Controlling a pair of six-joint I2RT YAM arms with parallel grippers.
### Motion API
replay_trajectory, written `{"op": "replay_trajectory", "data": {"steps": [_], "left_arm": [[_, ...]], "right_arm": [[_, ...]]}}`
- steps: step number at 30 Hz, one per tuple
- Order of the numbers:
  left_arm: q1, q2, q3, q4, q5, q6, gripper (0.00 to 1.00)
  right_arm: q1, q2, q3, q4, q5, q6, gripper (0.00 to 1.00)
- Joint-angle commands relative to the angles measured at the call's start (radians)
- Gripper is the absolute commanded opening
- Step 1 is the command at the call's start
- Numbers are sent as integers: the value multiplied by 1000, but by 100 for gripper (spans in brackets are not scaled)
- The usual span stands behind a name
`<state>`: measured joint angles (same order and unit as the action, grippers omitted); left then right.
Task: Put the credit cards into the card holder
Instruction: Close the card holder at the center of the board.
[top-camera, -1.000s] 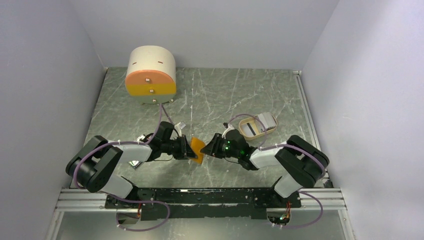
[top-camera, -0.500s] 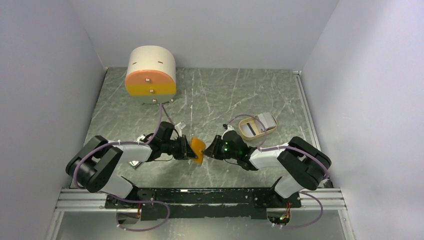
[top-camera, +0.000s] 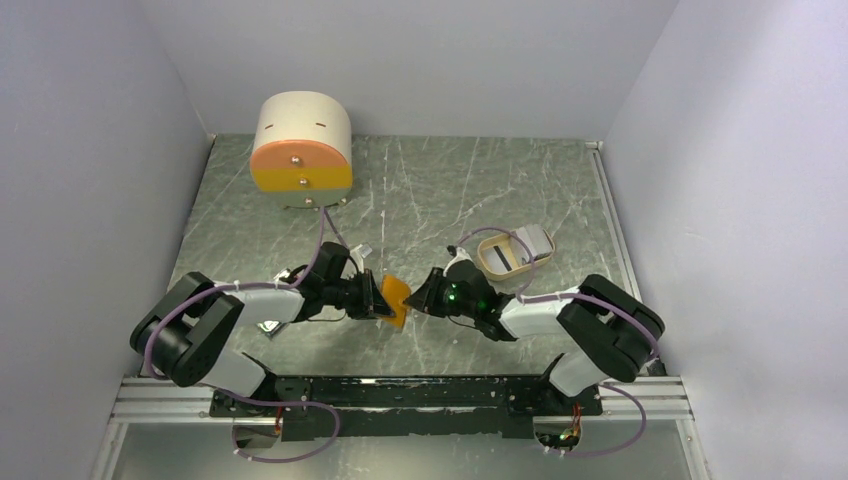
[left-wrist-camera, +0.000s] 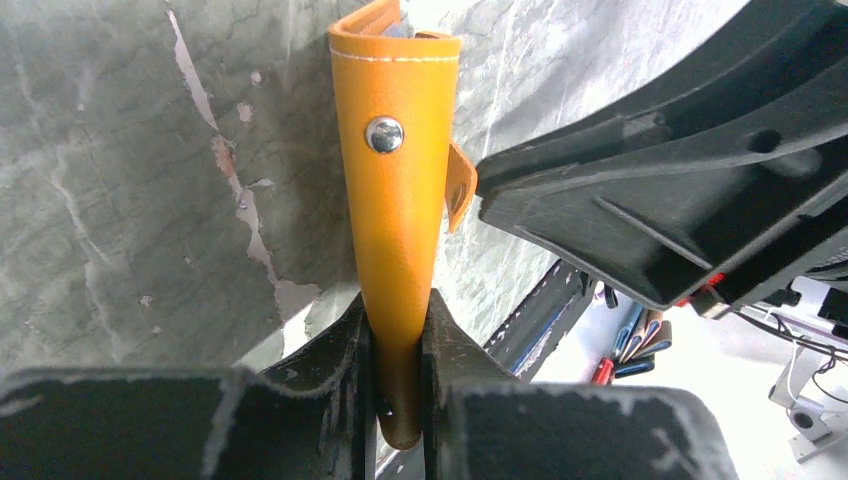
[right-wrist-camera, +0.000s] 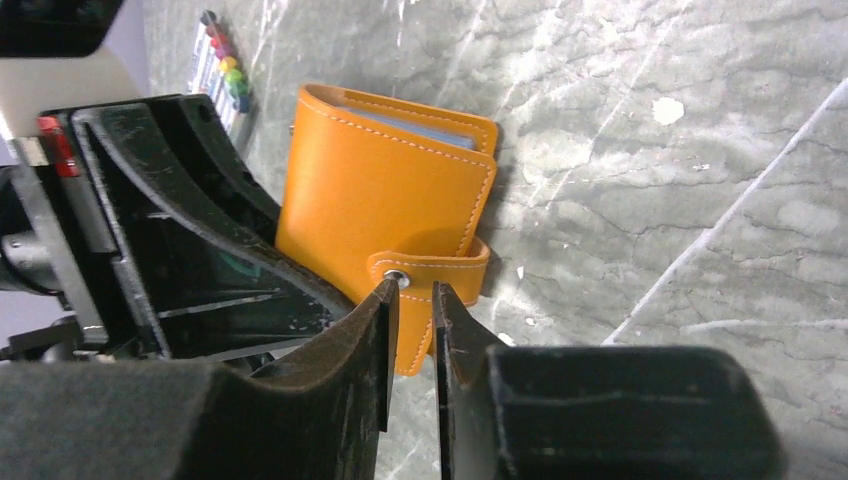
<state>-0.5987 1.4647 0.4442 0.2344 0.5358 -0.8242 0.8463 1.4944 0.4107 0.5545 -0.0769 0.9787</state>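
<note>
Arms reach inward; left fingers (left-wrist-camera: 335, 355) clamp card holder (left-wrist-camera: 395, 200), right fingers (right-wrist-camera: 355, 345) part open at tab (right-wrist-camera: 445, 275).

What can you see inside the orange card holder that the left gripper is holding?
A thin pale blue strip shows between the covers at the card holder's open edge. The closed covers hide the rest, so whether cards are inside cannot be told.

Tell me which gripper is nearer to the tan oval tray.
Right. The right gripper is part open at the snap tab of the card holder, just down-left of the oval tray. The left gripper clamps the holder's opposite edge, farther from the tray.
</note>
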Motion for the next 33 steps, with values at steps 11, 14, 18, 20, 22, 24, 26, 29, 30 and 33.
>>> {"op": "replay_trajectory", "data": {"steps": [11,14,18,20,22,24,26,29,30,33], "left_arm": [[-14,-6,17,-24,-19,5,9],[-19,-7,21,-26,-22,5,9],[-23,-8,20,-25,-25,4,9],[-25,-7,21,-26,-25,3,9],[-26,-7,21,-27,-26,3,9],[-27,-6,21,-22,-25,-1,9],[-30,-5,25,-25,-26,0,9],[-32,0,27,-25,-29,1,9],[-33,3,27,-21,-28,-1,9],[-32,12,22,-11,-25,-6,9]], "right_arm": [[2,80,15,113,-36,14,24],[2,95,11,141,-51,27,24],[1,101,7,153,-52,34,24],[2,101,6,156,-52,31,24],[2,101,10,152,-52,30,24],[1,102,8,157,-54,32,23],[2,106,13,145,-57,29,23],[3,109,6,141,-55,31,20],[2,111,4,142,-53,30,19],[2,114,-3,145,-54,29,16]]}}
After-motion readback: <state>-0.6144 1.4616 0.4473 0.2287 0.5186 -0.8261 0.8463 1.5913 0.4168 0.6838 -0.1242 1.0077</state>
